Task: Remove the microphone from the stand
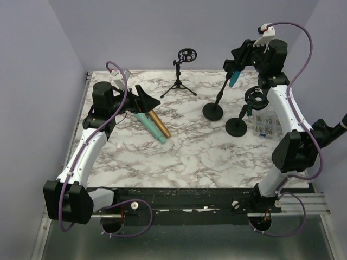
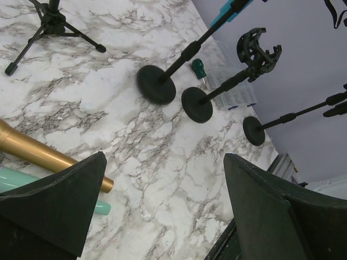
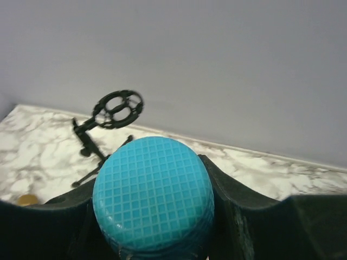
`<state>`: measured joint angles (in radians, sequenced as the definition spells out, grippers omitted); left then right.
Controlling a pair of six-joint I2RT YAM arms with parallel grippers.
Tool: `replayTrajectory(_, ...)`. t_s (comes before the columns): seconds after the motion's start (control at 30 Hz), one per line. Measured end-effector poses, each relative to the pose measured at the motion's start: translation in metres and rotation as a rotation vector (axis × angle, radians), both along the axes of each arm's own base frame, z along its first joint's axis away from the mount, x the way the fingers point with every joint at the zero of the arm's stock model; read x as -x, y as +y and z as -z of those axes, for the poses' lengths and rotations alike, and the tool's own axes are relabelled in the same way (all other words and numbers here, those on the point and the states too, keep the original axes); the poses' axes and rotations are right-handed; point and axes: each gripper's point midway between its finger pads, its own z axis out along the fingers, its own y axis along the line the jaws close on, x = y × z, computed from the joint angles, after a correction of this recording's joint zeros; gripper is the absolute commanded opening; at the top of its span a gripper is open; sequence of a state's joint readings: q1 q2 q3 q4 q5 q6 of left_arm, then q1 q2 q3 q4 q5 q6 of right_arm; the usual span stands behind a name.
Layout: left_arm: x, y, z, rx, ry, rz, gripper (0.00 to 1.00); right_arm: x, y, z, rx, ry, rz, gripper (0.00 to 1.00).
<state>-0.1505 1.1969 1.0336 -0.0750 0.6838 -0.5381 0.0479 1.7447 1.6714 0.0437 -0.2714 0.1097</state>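
Right gripper (image 1: 234,69): raised at the far right of the table (image 1: 190,157), closed around the blue microphone (image 1: 234,79). In the right wrist view the mesh head of the microphone fills the gap, and both fingers (image 3: 238,216) press against its sides. The body hangs below the hand, tilted, its lower end just beside the top of the stand (image 1: 220,96). Cannot tell if it still sits in the clip.

The stand's round base (image 1: 213,112) rests on the table below the hand and toward the near side. A second stand (image 1: 236,127) is just beside that base. A tripod stand (image 1: 179,81) is well off to the hand's left.

Left gripper (image 1: 145,99): raised over the left of the table, fingers (image 2: 54,206) spread wide with nothing between them. A gold microphone (image 1: 159,124) and a mint microphone (image 1: 147,123) lie side by side on the table under it.
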Motion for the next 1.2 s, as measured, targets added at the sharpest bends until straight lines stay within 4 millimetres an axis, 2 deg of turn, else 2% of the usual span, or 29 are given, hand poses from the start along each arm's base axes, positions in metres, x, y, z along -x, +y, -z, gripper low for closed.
replayTrajectory(0.2, 0.002, -0.003, -0.001, 0.018, -0.001, 0.019, 0.93, 0.055, 0.046, -0.002, -0.033, 0.037, -0.167, 0.01)
replayTrajectory(0.33, 0.006, -0.010, 0.001, 0.022, -0.014, 0.044, 0.93, 0.100, 0.094, -0.004, -0.041, 0.044, -0.280, 0.01)
replayTrajectory(0.47, 0.022, -0.033, 0.003, 0.021, -0.035, 0.122, 0.93, 0.134, 0.136, -0.004, -0.032, 0.063, -0.377, 0.01)
replayTrajectory(0.57, 0.043, -0.057, 0.001, 0.009, -0.078, 0.199, 0.93, 0.155, 0.156, 0.003, -0.023, 0.093, -0.415, 0.01)
replayTrajectory(0.67, 0.067, -0.077, -0.008, -0.005, -0.163, 0.246, 0.94, 0.168, 0.161, 0.017, -0.012, 0.132, -0.412, 0.01)
replayTrajectory(0.73, 0.081, -0.086, -0.015, -0.006, -0.231, 0.255, 0.94, 0.171, 0.158, 0.016, -0.011, 0.123, -0.395, 0.01)
replayTrajectory(0.83, 0.093, -0.091, -0.028, -0.002, -0.338, 0.222, 0.99, 0.178, 0.151, 0.016, -0.010, 0.120, -0.374, 0.01)
replayTrajectory(1.0, 0.088, -0.098, -0.044, -0.021, -0.481, 0.128, 0.99, 0.181, 0.148, 0.017, -0.010, 0.116, -0.364, 0.01)
replayTrajectory(1.2, 0.067, -0.123, -0.043, -0.077, -0.507, 0.118, 0.97, 0.182, 0.148, 0.016, -0.012, 0.110, -0.365, 0.01)
